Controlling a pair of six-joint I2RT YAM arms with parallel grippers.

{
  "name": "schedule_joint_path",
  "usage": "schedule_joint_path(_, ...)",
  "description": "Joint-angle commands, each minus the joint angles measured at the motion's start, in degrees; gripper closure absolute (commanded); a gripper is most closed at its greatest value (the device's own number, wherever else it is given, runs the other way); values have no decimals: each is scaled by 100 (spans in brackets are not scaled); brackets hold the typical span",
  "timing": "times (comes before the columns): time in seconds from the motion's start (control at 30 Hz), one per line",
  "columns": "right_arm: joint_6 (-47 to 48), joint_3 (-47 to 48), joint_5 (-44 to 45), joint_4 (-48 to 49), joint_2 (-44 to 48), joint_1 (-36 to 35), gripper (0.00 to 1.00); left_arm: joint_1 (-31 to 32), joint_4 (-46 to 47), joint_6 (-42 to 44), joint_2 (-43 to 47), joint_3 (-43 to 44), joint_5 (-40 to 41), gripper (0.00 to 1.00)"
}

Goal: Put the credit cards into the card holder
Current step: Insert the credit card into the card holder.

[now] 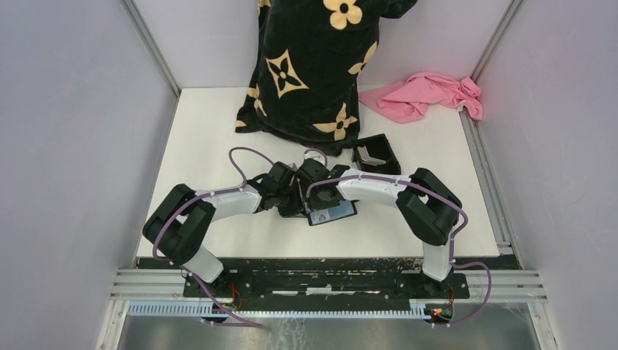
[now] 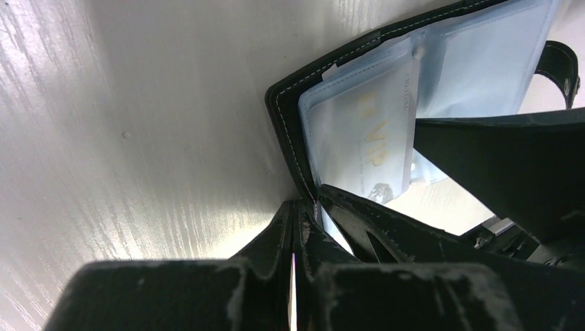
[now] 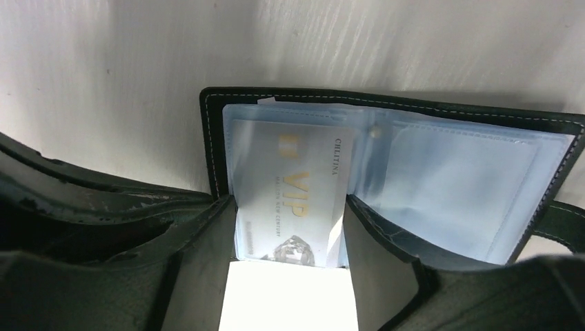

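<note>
The card holder lies open on the white table, black cover down and pale blue sleeves up. A whitish credit card with gold VIP lettering sits mostly inside the left sleeve, its near end sticking out. My right gripper is closing on that card, one finger against each long edge. My left gripper is shut on the holder's stitched cover edge at its near left corner. Through the sleeve the card also shows in the left wrist view. Both grippers meet over the holder.
A black shallow tray lies just behind the arms. A black cloth with yellow flowers hangs over the table's back, and a pink cloth lies at the back right. The holder's strap sticks out at its right side.
</note>
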State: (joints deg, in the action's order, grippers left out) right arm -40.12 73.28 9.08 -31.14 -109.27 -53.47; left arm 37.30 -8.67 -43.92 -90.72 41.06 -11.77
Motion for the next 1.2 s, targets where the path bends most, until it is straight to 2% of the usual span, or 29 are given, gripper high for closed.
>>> schedule_joint_path(0.0, -102, -133, -351, 570, 160, -406, 41, 81, -133, 156, -400, -195, 385, 97)
schedule_joint_path(0.13, -128, -160, -494, 617, 142, -400, 47, 58, -139, 156, -408, -186, 377, 97)
schedule_joint_path(0.23, -106, -140, -517, 556, 109, -398, 48, 45, -148, 157, -410, -171, 384, 97)
schedule_joint_path(0.3, -62, -149, -449, 511, 148, -396, 46, 32, -167, 156, -403, -168, 405, 97)
schedule_joint_path(0.47, 142, -55, -275, 379, 301, -329, 33, -55, -324, 141, -323, -142, 562, 97)
schedule_joint_path(0.73, 634, 290, -64, 66, 540, -214, 29, -161, -550, 25, -134, -40, 852, 94)
schedule_joint_path(0.9, 799, 356, 6, -24, 696, -126, 28, -168, -686, -58, 105, 14, 1097, 87)
schedule_joint_path(1.03, 924, 409, -6, -73, 788, -56, 27, -168, -829, -122, 339, 55, 1310, 75)
schedule_joint_path(1.17, 1049, 484, 121, -150, 947, 2, 26, -164, -1061, -150, 551, 156, 1537, 66)
